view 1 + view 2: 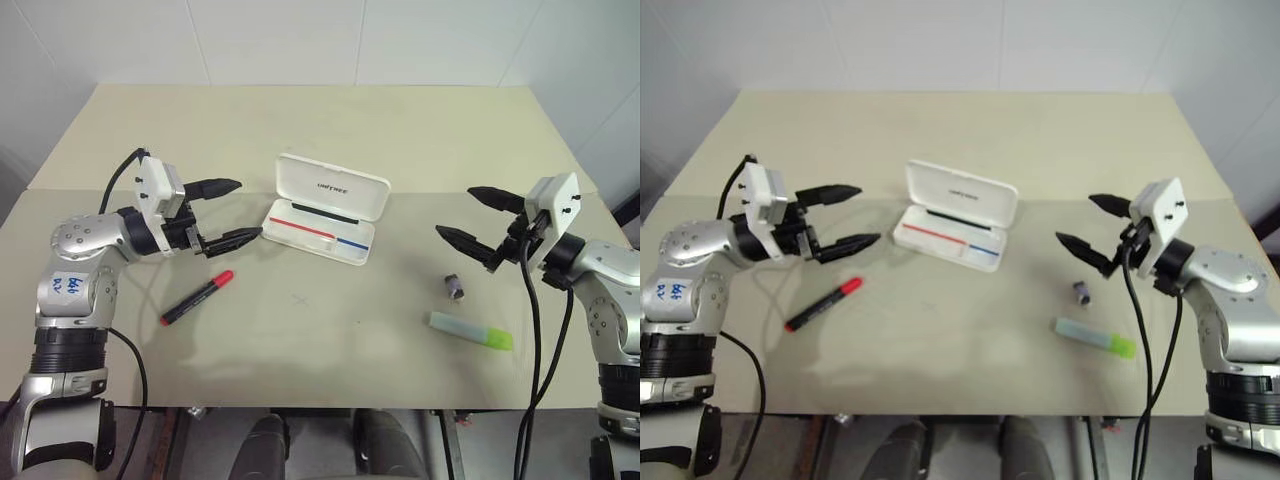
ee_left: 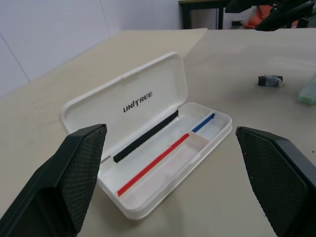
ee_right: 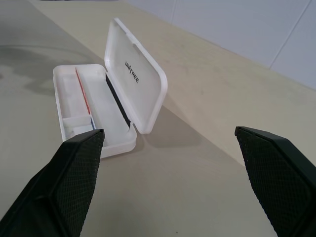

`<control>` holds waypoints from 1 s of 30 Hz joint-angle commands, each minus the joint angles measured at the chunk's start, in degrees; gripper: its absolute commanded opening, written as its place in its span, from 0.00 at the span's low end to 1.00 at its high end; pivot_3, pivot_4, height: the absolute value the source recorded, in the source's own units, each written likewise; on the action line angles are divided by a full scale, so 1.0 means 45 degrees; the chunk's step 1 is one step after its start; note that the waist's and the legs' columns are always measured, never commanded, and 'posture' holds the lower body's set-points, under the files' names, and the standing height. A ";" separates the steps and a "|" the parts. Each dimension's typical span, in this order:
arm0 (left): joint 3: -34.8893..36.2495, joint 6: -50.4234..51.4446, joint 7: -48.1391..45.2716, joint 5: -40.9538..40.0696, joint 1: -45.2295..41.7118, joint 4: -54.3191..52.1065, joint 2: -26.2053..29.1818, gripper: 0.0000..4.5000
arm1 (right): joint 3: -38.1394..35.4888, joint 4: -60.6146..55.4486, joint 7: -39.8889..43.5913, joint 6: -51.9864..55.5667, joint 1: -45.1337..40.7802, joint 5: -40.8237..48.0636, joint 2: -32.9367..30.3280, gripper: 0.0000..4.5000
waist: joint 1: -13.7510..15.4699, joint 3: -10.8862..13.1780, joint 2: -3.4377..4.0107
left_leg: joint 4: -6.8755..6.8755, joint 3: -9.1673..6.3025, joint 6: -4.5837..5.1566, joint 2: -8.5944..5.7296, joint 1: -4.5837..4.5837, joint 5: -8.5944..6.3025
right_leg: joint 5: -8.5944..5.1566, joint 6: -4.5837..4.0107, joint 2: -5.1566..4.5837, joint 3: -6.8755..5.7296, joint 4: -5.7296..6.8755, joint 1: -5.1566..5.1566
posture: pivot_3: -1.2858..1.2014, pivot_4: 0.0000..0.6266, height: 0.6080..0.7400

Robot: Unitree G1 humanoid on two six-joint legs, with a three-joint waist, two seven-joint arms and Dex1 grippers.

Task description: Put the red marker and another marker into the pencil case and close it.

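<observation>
Nearest the head camera, the stubby pale-mint highlighter with yellow-green cap (image 1: 472, 332) is seen lying flat by the table's near right edge, a tiny dark grey cap-like piece (image 1: 454, 287) just beyond it. Slim black marker with red cap (image 1: 197, 297) is lying loose on the left, below the left gripper (image 1: 234, 212). Flat white hard-plastic pencil case (image 1: 325, 207) is set mid-table, lid up, tray empty except for its red-and-blue line. Both the left gripper and the right gripper (image 1: 467, 217) are held wide open above the beige table (image 1: 320, 130), nothing gripped. Left wrist view: case open ahead between spread fingers. Right wrist view: same case, lid upright. Nothing is judged done; two picks, two placements and closing are left.
</observation>
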 commanded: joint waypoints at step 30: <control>0.3181 0.0053 0.0311 -0.0798 0.3082 -0.2304 0.1512 1.00 | 0.6466 -0.1320 0.1390 0.5809 -0.6088 -0.1061 0.0159 0.47 | 0.0004 0.0000 0.0000 | 0.0012 0.0020 -0.0004 0.0015 -0.0122 0.0003 | 0.0018 -0.0019 0.0004 0.0011 0.0027 -0.0159 | 0.52 0.24 1.00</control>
